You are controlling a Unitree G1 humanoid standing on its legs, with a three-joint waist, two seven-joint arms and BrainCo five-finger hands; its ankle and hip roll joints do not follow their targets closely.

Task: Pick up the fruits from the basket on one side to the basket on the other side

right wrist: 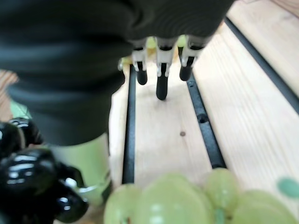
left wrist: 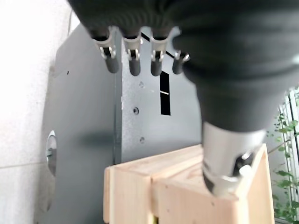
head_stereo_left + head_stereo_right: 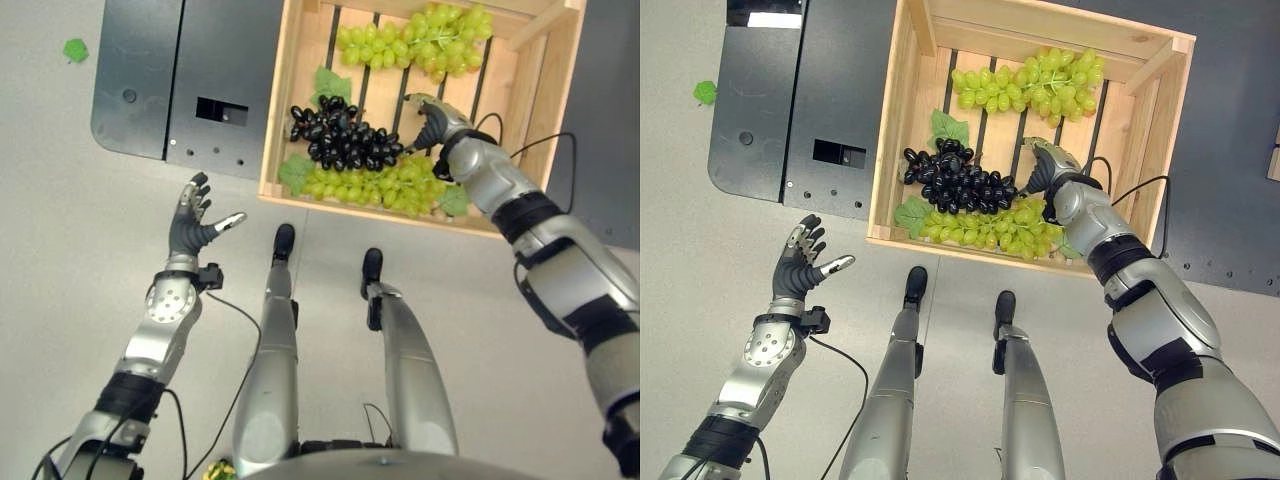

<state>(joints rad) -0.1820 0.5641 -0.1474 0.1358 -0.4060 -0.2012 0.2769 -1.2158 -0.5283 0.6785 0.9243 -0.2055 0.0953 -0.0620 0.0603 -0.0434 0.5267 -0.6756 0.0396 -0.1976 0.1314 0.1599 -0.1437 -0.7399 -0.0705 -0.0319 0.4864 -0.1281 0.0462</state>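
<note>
Inside the wooden crate [image 3: 290, 100], seen by the left eye, the right hand [image 3: 432, 118] hovers fingers relaxed and empty, just right of the dark grape bunch [image 3: 343, 136], which runs left to right; a green bunch [image 3: 375, 184] lies nearer, another green bunch [image 3: 415, 40] farther. Far off at the left, the left hand [image 3: 192, 225] hangs spread over the floor. From the right wrist, straight fingers [image 1: 161, 74] point along bare slats, glossy grapes beside.

Silver-grey arms, dark ribbed wrist covers (seemingly rubber), dark-tipped fingers
</note>
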